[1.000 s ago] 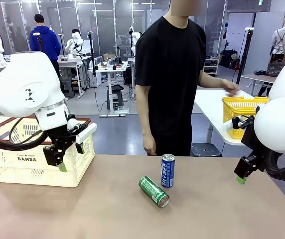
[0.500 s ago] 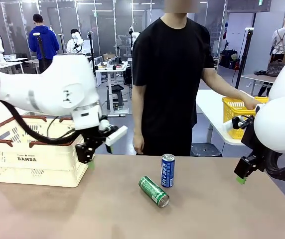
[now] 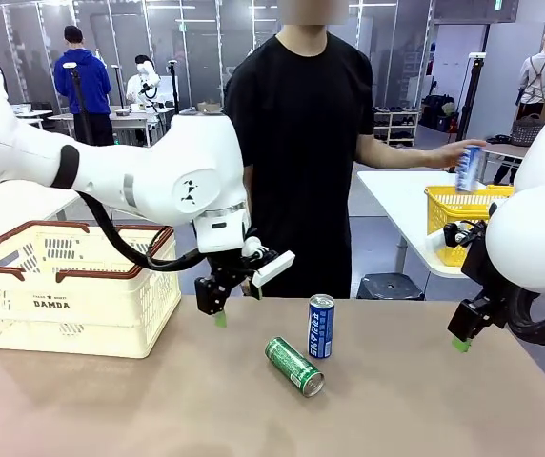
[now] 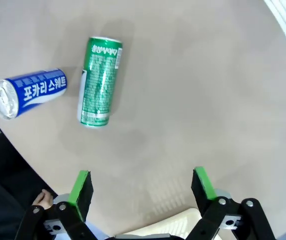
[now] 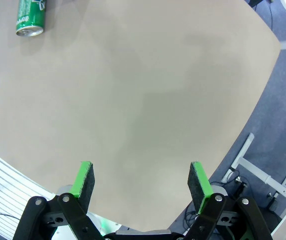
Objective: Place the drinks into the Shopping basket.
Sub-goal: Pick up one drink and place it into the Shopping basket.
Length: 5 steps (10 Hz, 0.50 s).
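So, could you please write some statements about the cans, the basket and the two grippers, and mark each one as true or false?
1. The short green metal can lies on its side on the tan table. True.
2. The slim blue metal can is inside the cream-white plastic lattice basket. False: it stands upright on the table, close to the green can and outside the basket.
3. The left gripper is open and empty. True.
4. The right gripper is shut on a can. False: it is open and holds nothing.
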Each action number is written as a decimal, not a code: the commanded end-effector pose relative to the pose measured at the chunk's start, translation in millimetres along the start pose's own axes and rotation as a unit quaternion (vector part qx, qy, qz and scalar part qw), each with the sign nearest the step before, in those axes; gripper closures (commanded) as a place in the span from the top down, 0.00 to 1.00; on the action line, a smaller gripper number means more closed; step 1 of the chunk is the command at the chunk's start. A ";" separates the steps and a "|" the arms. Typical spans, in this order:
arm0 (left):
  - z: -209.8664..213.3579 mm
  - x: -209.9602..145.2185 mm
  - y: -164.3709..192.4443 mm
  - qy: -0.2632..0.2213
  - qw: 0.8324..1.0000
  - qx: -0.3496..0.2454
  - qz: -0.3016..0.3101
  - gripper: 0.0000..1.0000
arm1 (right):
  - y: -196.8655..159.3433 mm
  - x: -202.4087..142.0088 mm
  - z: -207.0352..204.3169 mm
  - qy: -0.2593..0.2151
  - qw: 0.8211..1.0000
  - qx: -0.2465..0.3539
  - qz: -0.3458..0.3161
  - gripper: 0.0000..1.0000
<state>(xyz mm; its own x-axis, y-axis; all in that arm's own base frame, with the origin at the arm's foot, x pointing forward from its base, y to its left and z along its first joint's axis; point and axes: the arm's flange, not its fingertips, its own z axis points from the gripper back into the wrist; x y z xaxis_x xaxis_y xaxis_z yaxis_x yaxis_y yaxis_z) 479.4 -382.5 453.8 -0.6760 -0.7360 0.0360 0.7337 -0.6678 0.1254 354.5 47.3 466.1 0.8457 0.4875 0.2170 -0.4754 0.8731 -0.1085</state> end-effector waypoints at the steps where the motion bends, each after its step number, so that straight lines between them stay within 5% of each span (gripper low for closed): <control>1: 2.4 -4.4 -6.1 0.002 1.000 0.002 0.002 1.00 | 0.7 -0.9 1.1 0.001 1.000 0.001 0.001 0.94; 5: 2.4 -4.4 -6.1 0.002 1.000 0.002 0.002 1.00 | 0.7 -0.9 1.1 0.001 1.000 0.001 0.001 0.94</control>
<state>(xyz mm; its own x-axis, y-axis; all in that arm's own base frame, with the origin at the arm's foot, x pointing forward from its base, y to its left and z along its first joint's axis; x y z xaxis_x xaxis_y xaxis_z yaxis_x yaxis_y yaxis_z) 483.0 -379.1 454.3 -0.6701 -0.7413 0.0362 0.7389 -0.6618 0.1268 354.5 47.3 466.1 0.8457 0.4875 0.2170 -0.4754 0.8731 -0.1085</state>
